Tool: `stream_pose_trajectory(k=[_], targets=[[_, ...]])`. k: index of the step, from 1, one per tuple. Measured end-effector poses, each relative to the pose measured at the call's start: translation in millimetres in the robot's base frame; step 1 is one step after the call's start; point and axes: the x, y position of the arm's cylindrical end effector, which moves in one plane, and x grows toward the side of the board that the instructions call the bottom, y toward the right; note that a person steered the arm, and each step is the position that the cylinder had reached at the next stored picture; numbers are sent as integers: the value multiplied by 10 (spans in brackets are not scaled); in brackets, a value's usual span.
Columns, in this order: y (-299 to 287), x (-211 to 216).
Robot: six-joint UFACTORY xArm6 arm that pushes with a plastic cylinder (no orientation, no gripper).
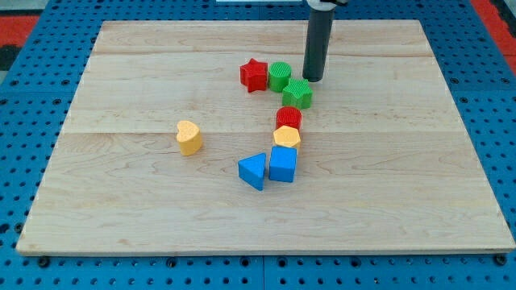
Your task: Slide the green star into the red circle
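Eight small coloured blocks sit on a pale wooden board [161, 201] made of glued planks with a faint grain, its rounded corners resting on a blue perforated metal bench [32, 266] whose holes run in regular rows; a strip of red shows at the view's top left corner. My tip [312, 79] is the lower end of a straight dark matte rod that comes down from the view's top, and it stands on the board just beside the green star-shaped block [297, 94], at that block's upper right edge, so close that I cannot tell whether they touch. The rod has no jaws to open or close and grips nothing. The green star-shaped block has ribbed sides and lies directly above the red round block [289, 118], near it, perhaps touching. Below the red round block, touching it, is a yellow six-sided block [286, 136], and under that a blue block with a squarish body [283, 164], the four forming a slightly slanted column. A blue triangular block [253, 171] leans against the squarish blue one on the view's left. Up by the rod, a green round ribbed block [280, 76] sits to the tip's left, and a red star-shaped block [254, 75] touches it on its left. A yellow heart-shaped block [189, 137] stands alone, well apart, toward the view's left. All blocks look like plastic.
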Motion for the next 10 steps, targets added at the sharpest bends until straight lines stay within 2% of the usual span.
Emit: stream_pose_trajectory(k=[2,4,7,8,10], targets=[[-77,-239],[-367,32],[-309,284],[181,411],[-61,532]])
